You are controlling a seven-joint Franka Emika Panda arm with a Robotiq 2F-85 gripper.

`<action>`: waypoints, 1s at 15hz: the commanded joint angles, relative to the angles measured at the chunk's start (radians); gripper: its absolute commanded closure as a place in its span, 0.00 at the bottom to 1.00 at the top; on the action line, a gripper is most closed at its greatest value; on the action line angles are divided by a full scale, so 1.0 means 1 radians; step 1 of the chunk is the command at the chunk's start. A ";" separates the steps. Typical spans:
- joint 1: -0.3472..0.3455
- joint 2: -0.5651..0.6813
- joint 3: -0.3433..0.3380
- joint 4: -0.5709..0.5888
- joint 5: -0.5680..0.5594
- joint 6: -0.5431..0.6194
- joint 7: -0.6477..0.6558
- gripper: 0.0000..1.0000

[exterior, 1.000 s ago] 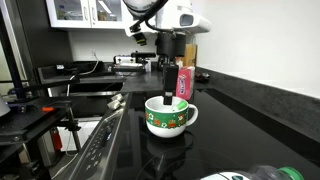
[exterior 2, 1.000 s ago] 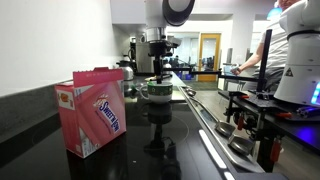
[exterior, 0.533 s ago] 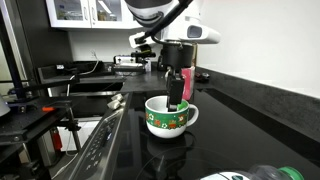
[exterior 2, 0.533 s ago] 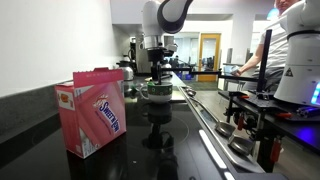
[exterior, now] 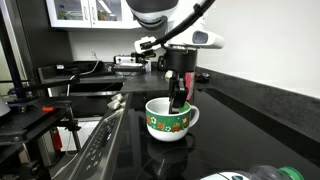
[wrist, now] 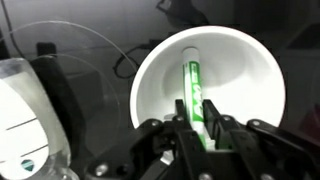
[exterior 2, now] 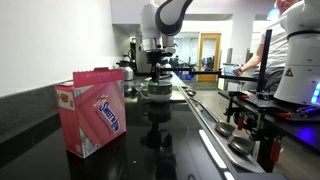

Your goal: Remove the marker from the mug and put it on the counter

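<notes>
The white mug (exterior: 168, 121) with its green band stands on the glossy black counter (exterior: 250, 118); it also shows as the mug (exterior 2: 157, 90) farther off. In the wrist view I look down into the mug (wrist: 245, 75), where the green marker (wrist: 193, 82) leans against the inside wall. My gripper (wrist: 196, 108) reaches into the mug, and its two fingers press on the marker from both sides. In both exterior views the gripper (exterior: 177, 98) (exterior 2: 156, 72) points straight down into the mug, and the marker's green end shows inside the rim in one of them.
A pink box (exterior 2: 96, 112) stands on the counter near one camera; the pink box (exterior: 188, 77) sits just behind the arm. The stainless stove top (exterior: 95, 150) borders the counter. A person (exterior 2: 262, 50) and equipment stand beyond the counter's edge.
The gripper has come down into the mug and its fingers have closed from wide apart onto the marker. The mug has moved slightly.
</notes>
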 commanded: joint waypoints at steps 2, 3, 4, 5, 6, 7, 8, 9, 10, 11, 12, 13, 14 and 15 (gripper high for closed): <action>0.010 -0.020 0.000 -0.003 -0.021 -0.009 -0.025 0.95; 0.028 -0.038 -0.014 -0.001 -0.056 -0.048 -0.016 0.95; 0.036 -0.052 -0.019 0.000 -0.082 -0.069 -0.016 0.95; 0.049 -0.075 -0.024 0.000 -0.114 -0.095 -0.009 0.95; 0.055 -0.100 -0.023 0.001 -0.134 -0.120 -0.004 0.95; 0.063 -0.127 -0.021 0.006 -0.148 -0.163 0.004 0.95; 0.068 -0.150 -0.017 0.011 -0.161 -0.200 0.007 0.95; 0.075 -0.177 -0.016 0.017 -0.173 -0.251 0.015 0.95; 0.077 -0.198 -0.012 0.027 -0.173 -0.305 0.015 0.95; 0.071 -0.218 -0.004 0.034 -0.161 -0.340 -0.001 0.95; 0.070 -0.240 -0.002 0.033 -0.155 -0.367 -0.002 0.95; 0.065 -0.260 0.009 0.032 -0.131 -0.387 -0.023 0.95; 0.060 -0.278 0.017 0.029 -0.100 -0.404 -0.038 0.95; 0.058 -0.294 0.027 0.029 -0.051 -0.430 -0.043 0.95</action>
